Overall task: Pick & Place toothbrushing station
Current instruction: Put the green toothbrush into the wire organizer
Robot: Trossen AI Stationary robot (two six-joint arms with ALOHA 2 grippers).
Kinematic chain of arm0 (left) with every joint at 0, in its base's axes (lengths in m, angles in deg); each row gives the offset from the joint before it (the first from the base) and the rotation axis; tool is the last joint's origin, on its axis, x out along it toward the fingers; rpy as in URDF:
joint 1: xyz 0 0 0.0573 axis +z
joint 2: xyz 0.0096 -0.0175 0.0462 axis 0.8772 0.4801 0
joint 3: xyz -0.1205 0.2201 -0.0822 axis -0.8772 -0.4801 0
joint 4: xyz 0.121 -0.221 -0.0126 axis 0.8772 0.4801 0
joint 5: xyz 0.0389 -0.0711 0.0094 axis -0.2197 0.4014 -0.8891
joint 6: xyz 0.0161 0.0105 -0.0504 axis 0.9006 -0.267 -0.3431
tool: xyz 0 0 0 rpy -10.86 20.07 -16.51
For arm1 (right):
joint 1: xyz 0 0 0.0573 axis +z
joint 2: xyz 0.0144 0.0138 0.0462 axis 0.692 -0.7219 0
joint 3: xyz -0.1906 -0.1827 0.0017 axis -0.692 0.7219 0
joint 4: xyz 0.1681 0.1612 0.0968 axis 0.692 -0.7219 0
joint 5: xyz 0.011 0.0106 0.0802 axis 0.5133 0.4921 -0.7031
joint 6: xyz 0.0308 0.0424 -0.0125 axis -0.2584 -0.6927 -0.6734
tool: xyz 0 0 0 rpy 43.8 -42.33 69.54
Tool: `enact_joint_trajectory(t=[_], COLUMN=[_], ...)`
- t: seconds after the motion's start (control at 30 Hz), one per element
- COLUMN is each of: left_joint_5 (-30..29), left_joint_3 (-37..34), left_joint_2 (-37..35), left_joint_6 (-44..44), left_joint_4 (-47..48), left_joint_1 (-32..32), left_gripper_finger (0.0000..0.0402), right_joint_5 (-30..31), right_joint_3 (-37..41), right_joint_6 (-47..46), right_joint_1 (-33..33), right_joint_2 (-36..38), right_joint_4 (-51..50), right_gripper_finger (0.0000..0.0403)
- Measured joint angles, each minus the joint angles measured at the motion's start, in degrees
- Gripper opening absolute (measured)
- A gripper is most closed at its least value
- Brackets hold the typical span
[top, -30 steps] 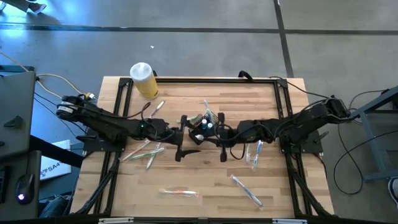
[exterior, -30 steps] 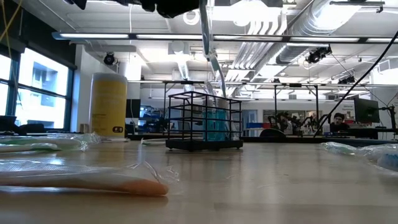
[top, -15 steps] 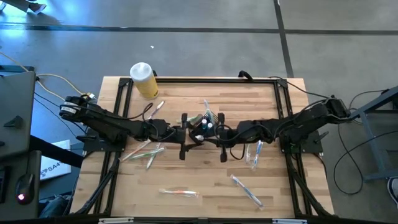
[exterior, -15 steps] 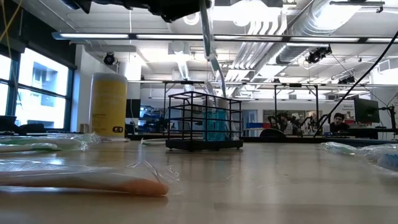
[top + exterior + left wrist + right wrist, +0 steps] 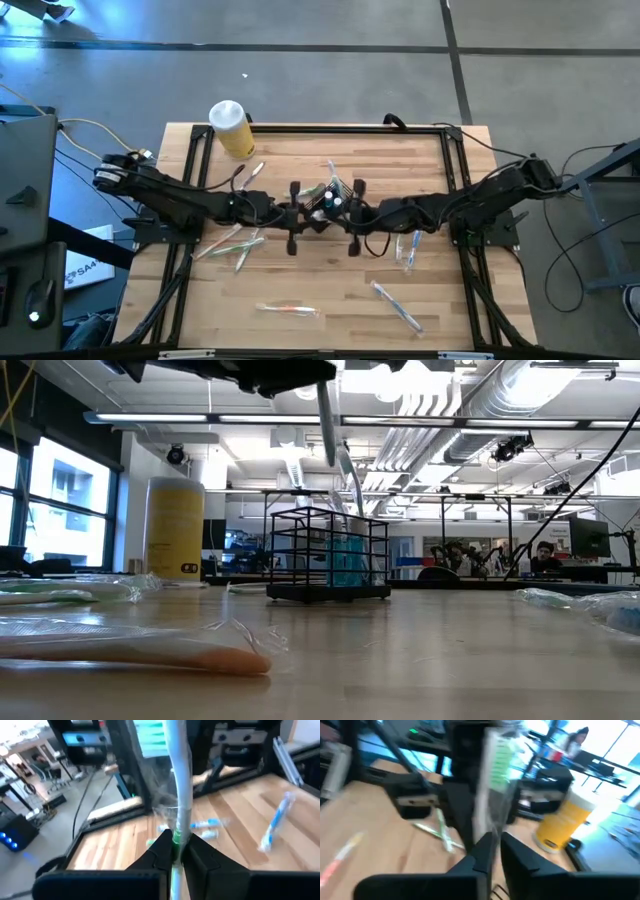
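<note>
The toothbrushing station, a black wire caddy (image 5: 335, 192) (image 5: 328, 555), stands on the table's middle with toothbrushes upright in it. My two grippers meet just near of it. My left gripper (image 5: 297, 215) (image 5: 178, 842) is shut on a green-and-white toothbrush (image 5: 181, 780) (image 5: 326, 422) in a clear wrapper. My right gripper (image 5: 352, 215) (image 5: 495, 842) has its fingers close together at the same toothbrush (image 5: 487, 785), which shows blurred there. In the low view the toothbrush hangs above the caddy. My left gripper pinches the toothbrush's wrapped handle (image 5: 179, 827) between its two fingers, partway along it, with the handle running on past them. The fingers come level from the table's left and lie across it. The toothbrush hangs slightly tilted, clear of the table. My right gripper has the wrapped toothbrush's handle (image 5: 484, 827) between its two fingertips, coming level from the table's right. Blur hides whether both fingers still press on it. The toothbrush is lifted clear.
A yellow jar with a white lid (image 5: 232, 130) (image 5: 175, 528) stands at the far left. Wrapped toothbrushes lie loose at the left (image 5: 230, 243), the near middle (image 5: 288, 309), the near right (image 5: 397, 305) and the right (image 5: 408, 247). Black frame rails run along the table's edges.
My left gripper has gone a little toward the table's right and shut on the toothbrush that my right gripper holds. The toothbrush has shifted slightly above the caddy and stays lifted.
</note>
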Motion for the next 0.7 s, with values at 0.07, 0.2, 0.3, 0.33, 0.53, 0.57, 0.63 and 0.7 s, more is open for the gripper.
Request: enact_joint_trajectory(t=[0.07,0.2,0.3,0.33,0.53,0.57,0.63,0.7], left_joint_5=[-0.05,-1.00,-2.90,-4.37,-7.56,-5.82,-1.63,1.41], left_joint_3=[-0.02,-0.01,-0.04,-0.03,-1.12,-2.11,-4.35,-7.36], left_joint_2=[-1.15,-5.72,-9.55,-10.44,-15.12,-15.26,-15.15,-15.04], left_joint_6=[-0.57,-3.05,-5.34,-6.02,-13.71,-15.31,-18.70,-21.24], left_joint_4=[1.82,6.09,10.86,11.72,17.46,16.76,13.32,9.78], left_joint_1=[-0.04,-0.07,-0.07,-0.04,4.59,5.96,8.84,11.64], left_gripper_finger=[0.0015,0.0011,0.0015,0.0015,0.0015,0.0015,0.0015,0.0015], right_joint_5=[3.12,8.33,11.95,13.25,17.97,17.97,17.97,17.97], right_joint_3=[0.00,0.00,0.00,0.00,0.00,0.00,0.00,0.00], right_joint_6=[0.00,0.02,0.21,0.17,-3.13,-4.10,-5.61,-5.99], right_joint_1=[0.32,1.97,3.56,4.03,5.93,6.00,5.98,5.94], right_joint_2=[0.00,0.00,0.00,0.00,0.04,0.04,0.04,0.04], right_joint_4=[-0.45,-0.96,-2.11,-2.92,-5.75,-6.13,-7.02,-7.55], right_gripper_finger=[0.0057,0.0122,0.0174,0.0188,0.0239,0.0241,0.0242,0.0242])
